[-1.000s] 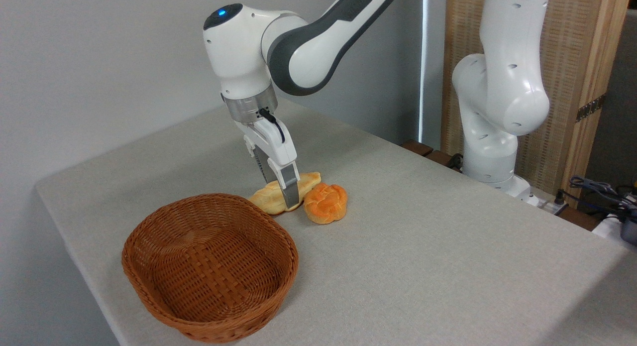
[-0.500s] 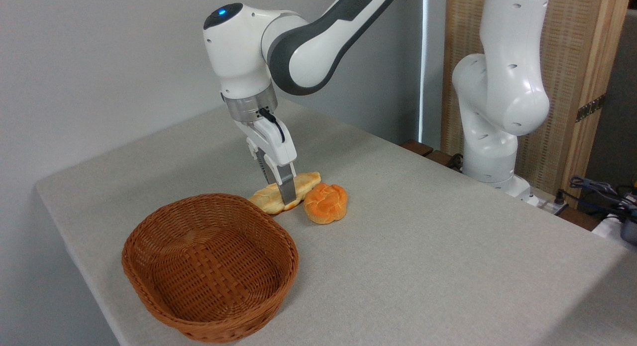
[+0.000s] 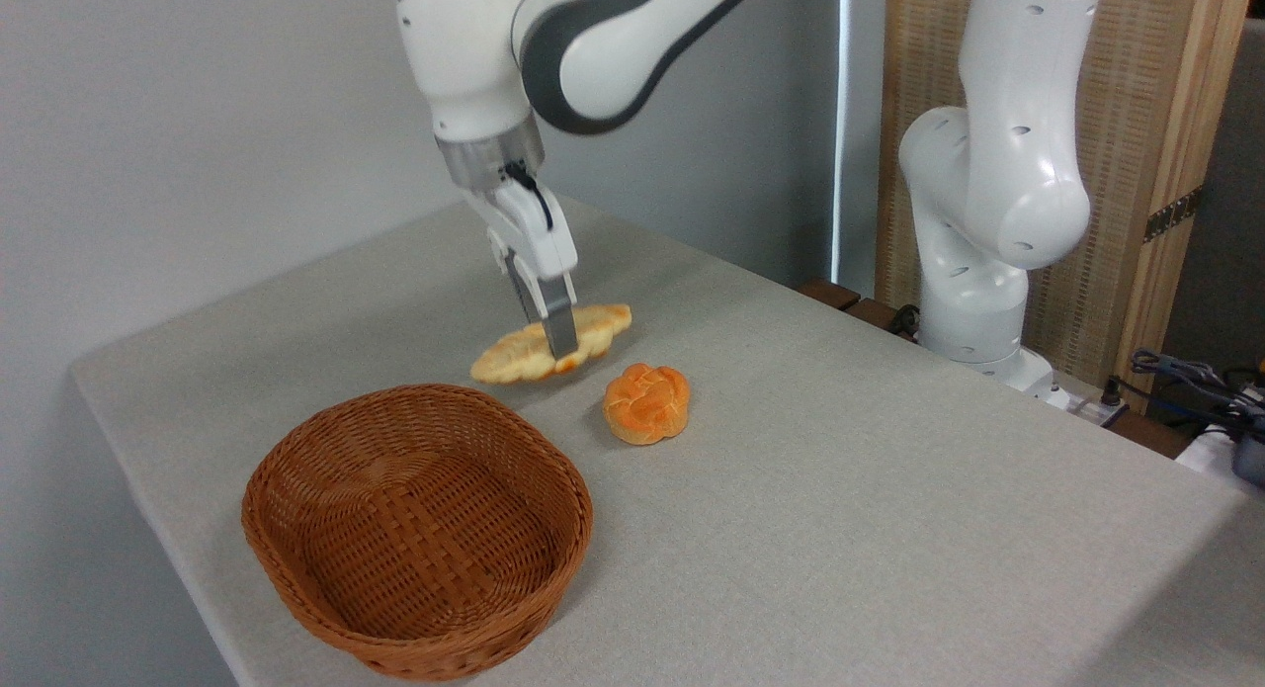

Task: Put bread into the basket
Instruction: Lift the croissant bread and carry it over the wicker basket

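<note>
The bread [image 3: 514, 356], a long pale golden braided loaf, hangs in the air just above the table, behind the basket's far rim. My gripper [image 3: 559, 343] is shut on its middle, fingers pointing down, with the near finger crossing the loaf. The loaf lies roughly level, its tapered ends sticking out left and right. The basket [image 3: 296, 529], an oval reddish-brown wicker one with low sides, sits at the front left of the table with nothing in it. It is below and to the front left of the held bread.
A small round orange knotted bun [image 3: 645, 402] rests on the table just right of the basket and below the loaf's right end. The arm's white base [image 3: 973, 301] stands at the table's far right edge. Cables [image 3: 1186, 376] lie off the table at the right.
My gripper has risen with the bread, which left the table and now hangs clear of the orange bun. The bun and basket have stayed put.
</note>
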